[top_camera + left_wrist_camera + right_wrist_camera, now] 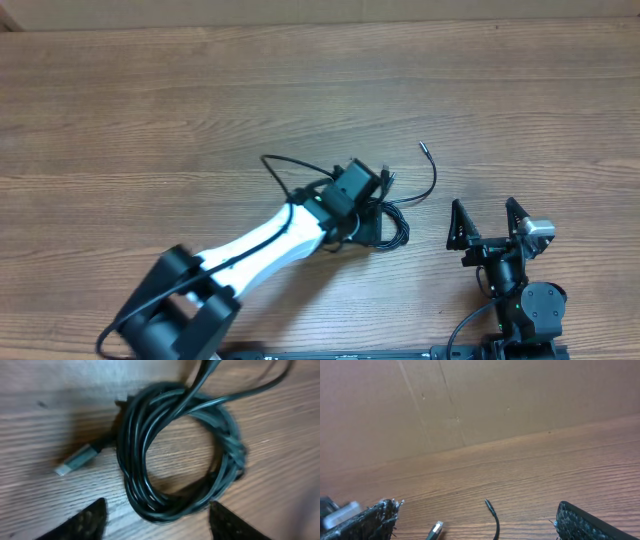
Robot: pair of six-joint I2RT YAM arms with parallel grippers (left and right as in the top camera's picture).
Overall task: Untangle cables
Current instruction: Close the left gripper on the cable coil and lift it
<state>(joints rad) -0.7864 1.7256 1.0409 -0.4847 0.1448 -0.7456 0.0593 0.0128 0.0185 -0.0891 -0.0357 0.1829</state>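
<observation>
Your left arm [262, 240] is mostly a smooth white shell, with chunky black joints at the near end and a boxy black wrist block [350, 185] at the far end. A thick black wire [275, 165] loops off it right by that block. Your right arm [528, 305] is black all over with rounded housings, plus a little silver-grey piece [538, 228] beside the right hand [484, 212]. Its wedge-shaped fingers [367, 520] are black, gritty and a bit frayed at the edge. The left hand [156, 522] has the same dark fingers [85, 521], finely textured.
</observation>
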